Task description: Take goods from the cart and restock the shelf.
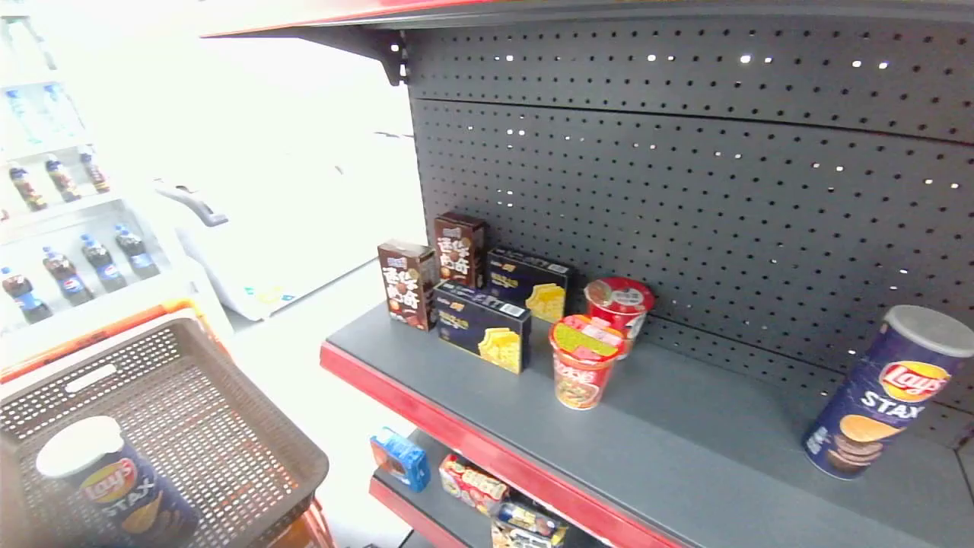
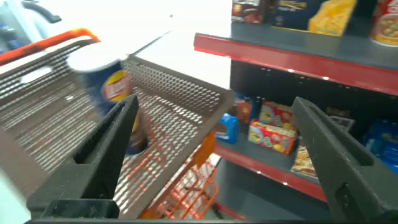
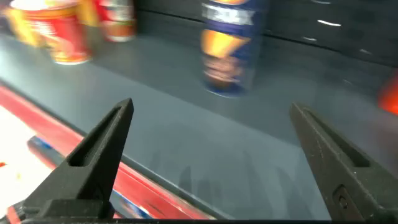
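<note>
Taking the head view as a clock face, a cooler with cola bottles stands at nine o'clock. Below it, at eight o'clock, is the cart basket, grey mesh on an orange frame. A blue chip can with a white lid stands in its near corner, at about eight o'clock.

The left wrist view shows the left hand with its two dark fingers spread wide and holding nothing. It hangs beside the cart basket, and the chip can stands in the basket just beyond one finger.

The grey shelf with its red front edge runs from the centre down toward four o'clock. Near the centre stand two brown boxes. Just to their right lie two dark blue cracker boxes, one behind the other. Next come two red cup noodles, the nearer one close to the cracker boxes. Well apart from them, at four o'clock, a second chip can stands by the pegboard back. Packets fill the lower shelf at six o'clock.

The right hand is also spread wide and empty, above the bare shelf, facing the second chip can and clear of it.
</note>
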Tool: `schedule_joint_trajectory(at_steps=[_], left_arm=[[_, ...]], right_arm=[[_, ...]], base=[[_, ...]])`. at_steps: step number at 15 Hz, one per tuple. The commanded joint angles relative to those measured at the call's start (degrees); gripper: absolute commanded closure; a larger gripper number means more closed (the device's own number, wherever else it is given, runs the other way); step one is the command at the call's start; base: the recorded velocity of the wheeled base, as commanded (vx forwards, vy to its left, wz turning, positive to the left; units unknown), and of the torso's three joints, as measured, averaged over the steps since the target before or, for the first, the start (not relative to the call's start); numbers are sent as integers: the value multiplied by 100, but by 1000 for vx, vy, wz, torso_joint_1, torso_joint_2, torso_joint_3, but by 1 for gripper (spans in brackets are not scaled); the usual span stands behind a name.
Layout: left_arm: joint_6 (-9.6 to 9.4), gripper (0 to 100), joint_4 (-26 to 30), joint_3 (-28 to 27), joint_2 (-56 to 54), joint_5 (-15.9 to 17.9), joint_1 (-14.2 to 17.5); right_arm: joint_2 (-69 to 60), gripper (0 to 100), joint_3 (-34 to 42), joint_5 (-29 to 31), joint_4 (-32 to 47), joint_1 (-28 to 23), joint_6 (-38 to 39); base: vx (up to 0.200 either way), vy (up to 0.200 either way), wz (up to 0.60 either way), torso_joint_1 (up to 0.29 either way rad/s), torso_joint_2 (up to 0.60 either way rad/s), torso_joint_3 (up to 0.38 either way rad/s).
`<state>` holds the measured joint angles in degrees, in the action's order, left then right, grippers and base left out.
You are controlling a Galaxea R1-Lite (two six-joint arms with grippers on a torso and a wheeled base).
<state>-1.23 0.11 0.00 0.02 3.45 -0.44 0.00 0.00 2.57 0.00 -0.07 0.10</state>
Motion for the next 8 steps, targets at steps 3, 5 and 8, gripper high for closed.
schedule_joint_trajectory(at_steps=[3,5,8], left_arm=[[35,0,-2,0,-2,-29,0],[44,0,-2,0,-2,-29,0],[-281,0,789,-2127,1298,-187,-62]], right_arm=[[9,0,0,6,0,-1,-1],[0,0,0,-2,0,-1,8],[0,0,0,-2,0,-1,8]], base=[[0,0,600,1,2,-1],[0,0,600,5,7,2],[0,0,0,0,0,0]])
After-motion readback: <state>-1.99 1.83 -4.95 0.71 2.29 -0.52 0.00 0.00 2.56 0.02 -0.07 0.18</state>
